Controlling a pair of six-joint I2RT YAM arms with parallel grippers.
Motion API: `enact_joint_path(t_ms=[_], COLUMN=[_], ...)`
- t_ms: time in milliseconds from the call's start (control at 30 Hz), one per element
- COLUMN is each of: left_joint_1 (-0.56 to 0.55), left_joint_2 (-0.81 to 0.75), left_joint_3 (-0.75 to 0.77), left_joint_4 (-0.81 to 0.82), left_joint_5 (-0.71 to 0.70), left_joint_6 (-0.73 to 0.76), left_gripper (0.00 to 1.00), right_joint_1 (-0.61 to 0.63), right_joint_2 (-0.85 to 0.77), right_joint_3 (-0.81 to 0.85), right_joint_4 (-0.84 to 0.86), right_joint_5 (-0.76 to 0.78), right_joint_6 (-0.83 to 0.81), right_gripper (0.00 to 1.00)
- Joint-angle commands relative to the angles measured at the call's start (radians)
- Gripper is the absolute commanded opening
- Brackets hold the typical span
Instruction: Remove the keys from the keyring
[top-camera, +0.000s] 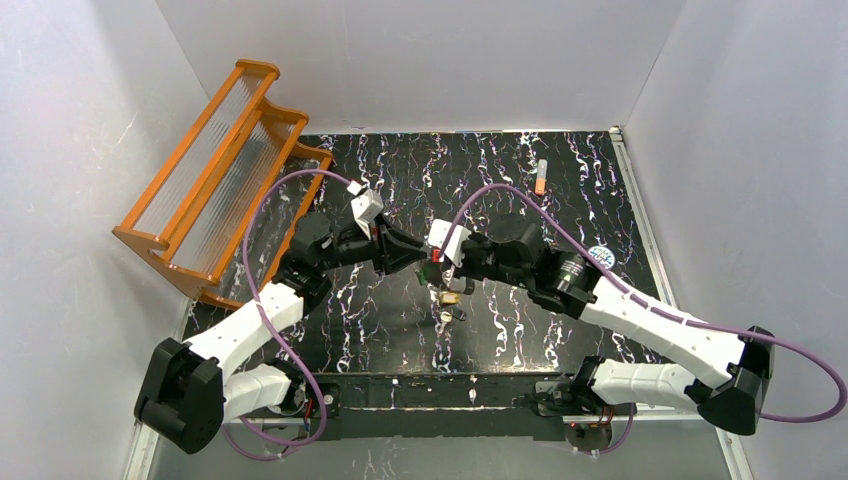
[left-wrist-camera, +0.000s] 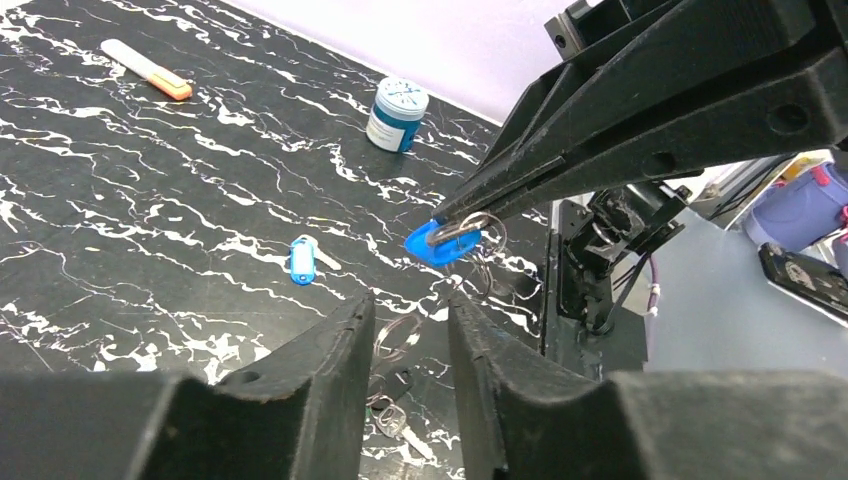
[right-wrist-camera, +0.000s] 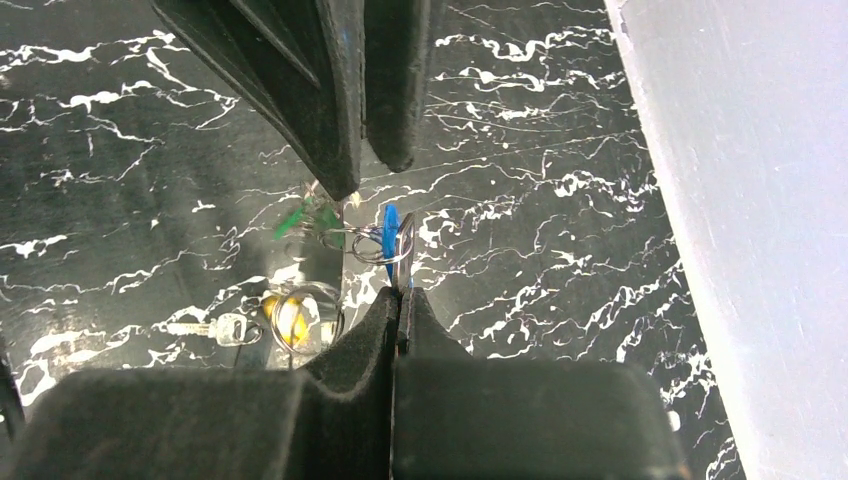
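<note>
**Blue key pinched in mid-air, ring hanging off it**

Over the black marbled table, the right gripper is clamping tight on the blue key and the keyring threaded through its head, holding both aloft. The left gripper is facing it with its fingers slightly parted, gripping nothing I can see. A green key is dangling from the same wire just beside the left fingertips. A yellow key and a silver key are lying on the table underneath; whether they are joined to the ring I cannot tell.

To my eye it is all handling light, hard and slick: the wire is looking thin and springy, likely to twist away. The plastic heads are offering the broadest hold; the ring is wanting a pinch flat across its wire.
</note>
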Motion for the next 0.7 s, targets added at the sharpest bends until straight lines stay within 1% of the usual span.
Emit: enact_joint_path(t_ms=[0, 100, 267, 467, 567, 667], left_joint_1=[0.001, 0.001, 0.001, -0.006, -0.016, -0.025], left_joint_2=[-0.019, -0.009, 0.008, -0.018, -0.014, -0.002], left_joint_3=[0.053, 0.077, 0.111, 0.112, 0.125, 0.147], left_joint_4=[-0.098, -0.115, -0.158, -0.253, -0.31, -0.343], left_joint_5=[0.028, 0.073, 0.127, 0.071, 0.052, 0.049], left_joint_6=[0.123, 0.163, 0.196, 0.261, 0.315, 0.33], left_gripper=[0.34, 0.4, 0.43, 0.47, 0.46, 0.45], right_joint_1=[-0.002, -0.003, -0.002, 0.001, 0.002, 0.003], right_joint_2=[0.023, 0.035, 0.056, 0.085, 0.094, 0.108], right_joint_3=[0.09, 0.105, 0.133, 0.164, 0.175, 0.191], right_joint_4=[-0.055, -0.069, -0.094, -0.125, -0.132, -0.142], right_joint_5=[-0.044, -0.041, -0.022, 0.009, 0.006, 0.006], right_joint_6=[-0.027, -0.036, -0.041, -0.037, -0.037, -0.036], right_gripper=[0.01, 0.01, 0.01, 0.01, 0.01, 0.01])
